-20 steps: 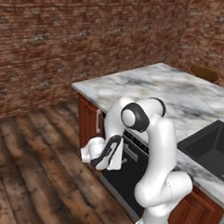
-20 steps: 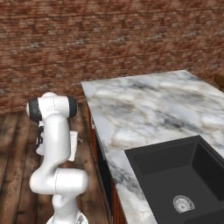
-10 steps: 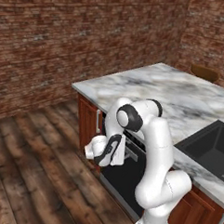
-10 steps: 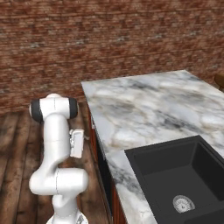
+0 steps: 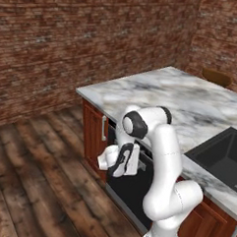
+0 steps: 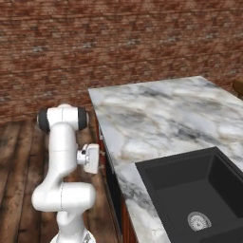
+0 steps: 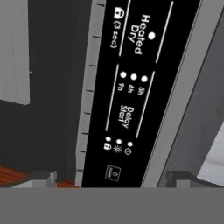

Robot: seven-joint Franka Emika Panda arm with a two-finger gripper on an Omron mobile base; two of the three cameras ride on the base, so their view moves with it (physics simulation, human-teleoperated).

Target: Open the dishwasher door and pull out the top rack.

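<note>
The dishwasher door (image 5: 129, 190) is a black panel under the marble counter and looks shut in the left base view; in the right base view it is a dark sliver (image 6: 113, 185). My gripper (image 5: 139, 160) (image 6: 100, 159) is at the door's top edge. In the hand view, the open gripper (image 7: 112, 177) has its fingertips (image 7: 43, 176) wide apart, facing the black control strip (image 7: 131, 87) with nothing held between them. The vented strip (image 7: 89, 87) runs beside the controls, and the grey bar handle (image 7: 15, 52) lies off to one side. The top rack is hidden behind the door.
A reddish-brown cabinet door (image 5: 94, 134) with a small silver handle stands left of the dishwasher. The marble counter (image 5: 190, 104) overhangs the door, and a black sink (image 6: 190, 190) is set in it. Open wooden floor (image 5: 38, 185) lies to the left, with a brick wall behind.
The hand has edged closer to the dishwasher's top edge, and the arm's elbow has shifted slightly left. The door has not moved.
</note>
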